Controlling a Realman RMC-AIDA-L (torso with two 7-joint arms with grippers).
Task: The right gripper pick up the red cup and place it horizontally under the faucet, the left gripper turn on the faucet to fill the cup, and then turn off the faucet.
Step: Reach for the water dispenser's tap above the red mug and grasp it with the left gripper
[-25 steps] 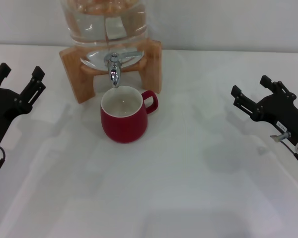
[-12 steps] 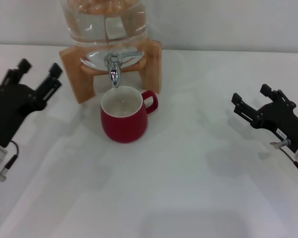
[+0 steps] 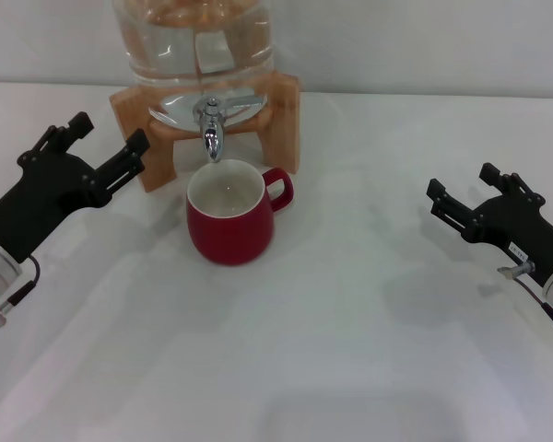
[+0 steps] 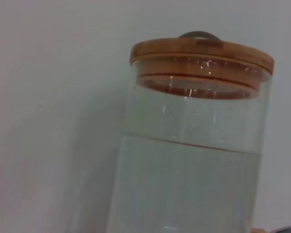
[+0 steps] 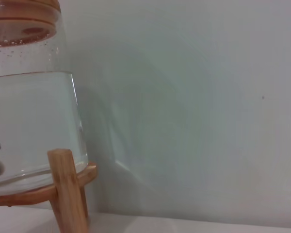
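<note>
The red cup [image 3: 230, 224] sits upright under the faucet [image 3: 211, 125]. The left tool [image 3: 100, 150], open and empty, should close squarely on the lever, clear of the cup rim.

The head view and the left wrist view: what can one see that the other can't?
Only the head view shows the red cup standing under the faucet, the open left gripper near the wooden stand, and the open right gripper far off. Of the two, only the left wrist view shows the jar's wooden lid and the water line. Both show the glass water jar.
</note>
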